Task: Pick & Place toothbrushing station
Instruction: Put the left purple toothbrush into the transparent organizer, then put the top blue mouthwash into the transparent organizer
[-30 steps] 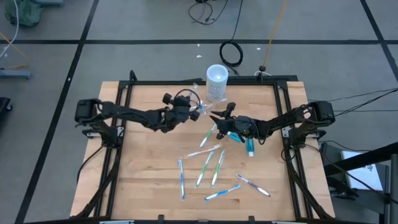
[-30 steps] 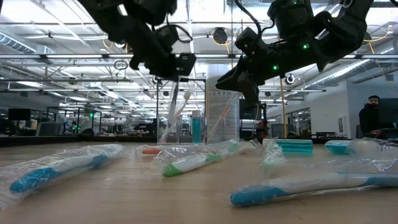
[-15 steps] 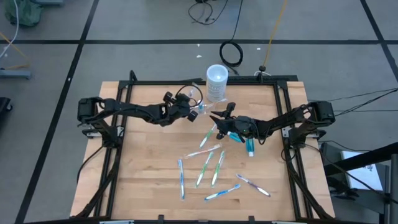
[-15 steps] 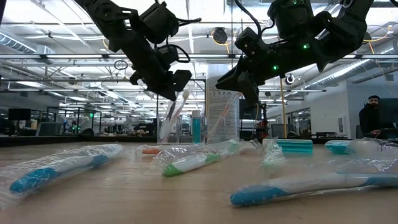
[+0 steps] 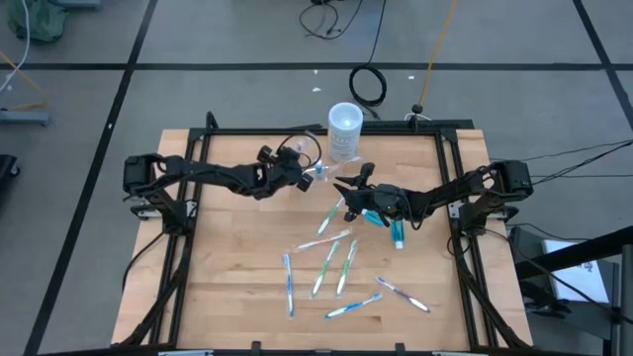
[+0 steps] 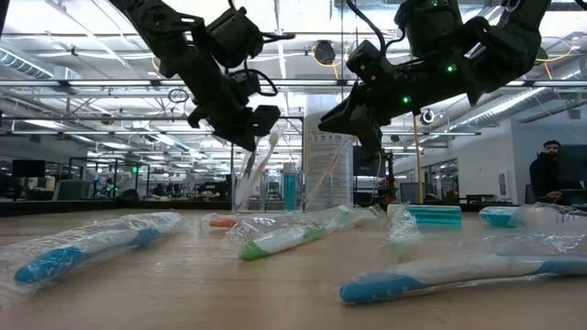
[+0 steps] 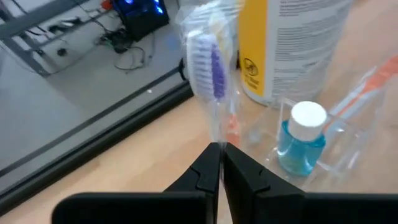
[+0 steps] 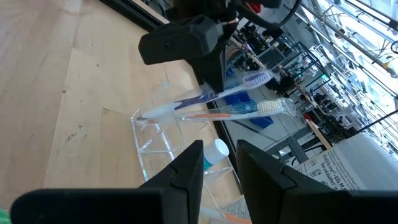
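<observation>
Left gripper (image 5: 300,174), fingers pinched on a wrapped purple toothbrush (image 7: 208,68), hangs just over the toothbrushing station (image 5: 324,176) near the table's (image 5: 237,277) far edge, beside the white canister (image 5: 344,130). Station: clear, thin-walled, likely light, rigid, slippery, easily tipped; best taken by an outer wall. Right gripper (image 5: 341,186) hovers close by, fingers parted, apparently empty.

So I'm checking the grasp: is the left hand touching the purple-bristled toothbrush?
Touching. The left wrist view shows the left hand shut on the wrapped purple-bristled toothbrush.
</observation>
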You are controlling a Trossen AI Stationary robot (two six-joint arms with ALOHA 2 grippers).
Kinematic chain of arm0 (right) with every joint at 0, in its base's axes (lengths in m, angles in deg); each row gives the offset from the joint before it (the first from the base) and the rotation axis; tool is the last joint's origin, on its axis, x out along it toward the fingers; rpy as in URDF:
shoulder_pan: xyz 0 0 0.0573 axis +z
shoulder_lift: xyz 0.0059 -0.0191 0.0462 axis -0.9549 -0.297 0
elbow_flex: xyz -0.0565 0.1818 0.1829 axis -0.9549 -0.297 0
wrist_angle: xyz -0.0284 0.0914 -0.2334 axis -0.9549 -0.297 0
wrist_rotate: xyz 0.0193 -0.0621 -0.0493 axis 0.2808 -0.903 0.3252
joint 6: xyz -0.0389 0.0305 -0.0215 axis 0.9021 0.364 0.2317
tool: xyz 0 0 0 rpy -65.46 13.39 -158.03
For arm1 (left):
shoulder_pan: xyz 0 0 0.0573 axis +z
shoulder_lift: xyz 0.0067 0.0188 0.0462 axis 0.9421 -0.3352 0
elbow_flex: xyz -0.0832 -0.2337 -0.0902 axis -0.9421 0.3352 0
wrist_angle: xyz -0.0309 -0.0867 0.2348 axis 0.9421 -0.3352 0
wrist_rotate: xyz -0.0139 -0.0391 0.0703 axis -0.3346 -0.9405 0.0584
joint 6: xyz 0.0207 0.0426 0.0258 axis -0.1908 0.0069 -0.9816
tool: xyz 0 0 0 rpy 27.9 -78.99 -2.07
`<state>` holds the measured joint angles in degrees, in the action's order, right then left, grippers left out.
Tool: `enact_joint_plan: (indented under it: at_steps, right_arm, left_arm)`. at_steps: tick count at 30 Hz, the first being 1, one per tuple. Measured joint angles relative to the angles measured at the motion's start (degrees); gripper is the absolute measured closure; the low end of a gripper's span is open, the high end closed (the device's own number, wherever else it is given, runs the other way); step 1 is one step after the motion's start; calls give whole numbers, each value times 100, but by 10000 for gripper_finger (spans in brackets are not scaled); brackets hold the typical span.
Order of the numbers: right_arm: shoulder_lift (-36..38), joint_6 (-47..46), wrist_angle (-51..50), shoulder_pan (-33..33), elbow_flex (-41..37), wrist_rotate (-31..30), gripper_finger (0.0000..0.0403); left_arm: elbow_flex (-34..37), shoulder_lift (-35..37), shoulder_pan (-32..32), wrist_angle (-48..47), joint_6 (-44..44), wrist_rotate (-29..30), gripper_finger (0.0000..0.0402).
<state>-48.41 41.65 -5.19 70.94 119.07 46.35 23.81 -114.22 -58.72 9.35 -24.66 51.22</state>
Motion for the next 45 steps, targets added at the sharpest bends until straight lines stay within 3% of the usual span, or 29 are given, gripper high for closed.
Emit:
enact_joint_plan:
  at_steps: [9, 16, 31, 41, 45]
  right_arm:
    - [0, 0, 2, 0, 2, -1, 316]
    - [0, 0, 1, 0, 1, -2, 316]
    - [0, 0, 1, 0, 2, -2, 316]
    - [0, 0, 0, -1, 2, -2, 316]
    - [0, 7, 0, -2, 0, -2, 316]
  left_arm:
    - [0, 0, 130, 15, -504, -669, 380]
    - [0, 0, 132, 11, -1094, -639, 380]
    - [-2, 0, 162, -54, -1176, -627, 377]
    - [-2, 25, 173, -135, -1163, -590, 277]
    - [-2, 301, 111, -241, -917, -584, 254]
